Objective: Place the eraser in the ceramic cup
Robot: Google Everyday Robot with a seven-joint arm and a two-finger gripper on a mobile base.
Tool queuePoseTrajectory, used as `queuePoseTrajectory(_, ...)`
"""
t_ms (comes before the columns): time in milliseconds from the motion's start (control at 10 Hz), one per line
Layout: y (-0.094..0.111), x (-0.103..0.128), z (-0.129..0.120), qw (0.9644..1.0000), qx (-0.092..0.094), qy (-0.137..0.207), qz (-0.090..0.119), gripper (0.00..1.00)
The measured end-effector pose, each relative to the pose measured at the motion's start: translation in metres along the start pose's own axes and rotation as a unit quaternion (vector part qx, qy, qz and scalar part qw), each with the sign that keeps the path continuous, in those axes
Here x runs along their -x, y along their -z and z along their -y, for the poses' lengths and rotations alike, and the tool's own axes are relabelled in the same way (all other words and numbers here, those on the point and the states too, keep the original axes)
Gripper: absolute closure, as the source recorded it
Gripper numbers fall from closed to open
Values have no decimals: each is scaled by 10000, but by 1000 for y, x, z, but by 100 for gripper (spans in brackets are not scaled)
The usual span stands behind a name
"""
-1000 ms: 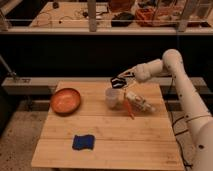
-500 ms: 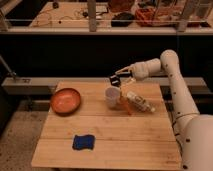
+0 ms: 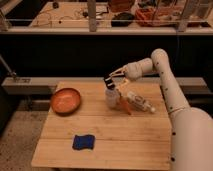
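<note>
Just pincer (image 3: 111, 82) above ceramic cup (image 3: 112, 98)

Gripper (image 3: 110, 82) above ceramic cup (image 3: 112, 98).

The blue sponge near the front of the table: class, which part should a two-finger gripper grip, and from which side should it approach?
Grip the blue sponge across its shorter front-to-back span, coming straight down from above. It lies flat and low on the wooden table, leaving no side to catch, with bare wood around it. The gripper hangs above the ceramic cup.
</note>
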Motion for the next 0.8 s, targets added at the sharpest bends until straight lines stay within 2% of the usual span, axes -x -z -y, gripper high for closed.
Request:
queuePoseTrajectory(500, -5, -19, -26, 9990, 312, -313, 48, 100)
queuePoseTrajectory(800, -9, -27, -34, 9985, 343, -414, 119, 100)
